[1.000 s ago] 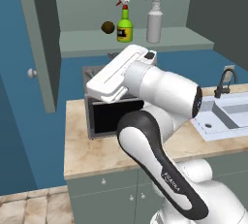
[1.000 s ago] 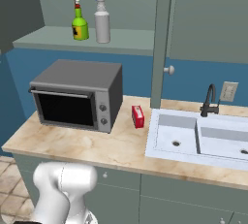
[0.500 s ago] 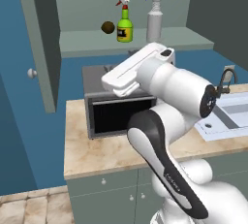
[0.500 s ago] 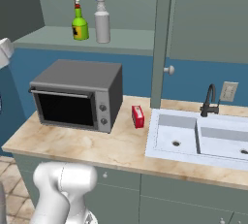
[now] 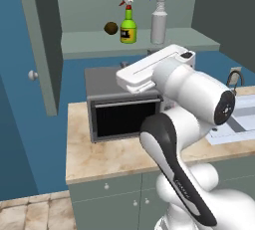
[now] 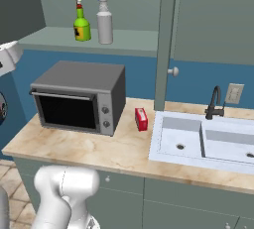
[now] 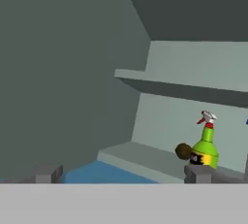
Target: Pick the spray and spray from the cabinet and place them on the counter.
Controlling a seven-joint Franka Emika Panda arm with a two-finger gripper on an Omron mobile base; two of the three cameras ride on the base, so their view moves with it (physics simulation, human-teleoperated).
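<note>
Green bottle: the green spray bottle [image 5: 128, 25] stands upright on the lower shelf of the open cabinet [image 5: 50, 45], above the toaster oven [image 5: 122, 107]; its long axis is vertical, with the red-white nozzle on top.
Grey-white bottle: the tall spray bottle [image 5: 159, 16] stands upright on the same shelf, just to the right of the green one in the left base view, close to it but apart.
Brown ball: a small brown ball [image 5: 110, 27] sits just left of the green bottle, near enough to get in the way of a wide grasp.
Jaws: open wide and empty; the two dark fingertips [image 7: 47, 173] rise at the bottom of the hand view with a broad gap between them.
Direction to target: in the hand view the green bottle sits low and to the right, just above the right fingertip, not between the jaws; judging by this, the hand has to swing toward that side and move forward onto the shelf.
Tabletop: the beige tabletop [image 6: 114, 148] has bare room in front of the toaster oven and beside the red box [image 6: 141, 119] for setting the bottles down.
Hard to see: the tall bottle is cut off at the right edge of the hand view, and the arm covers part of the toaster oven in the left base view.
</note>
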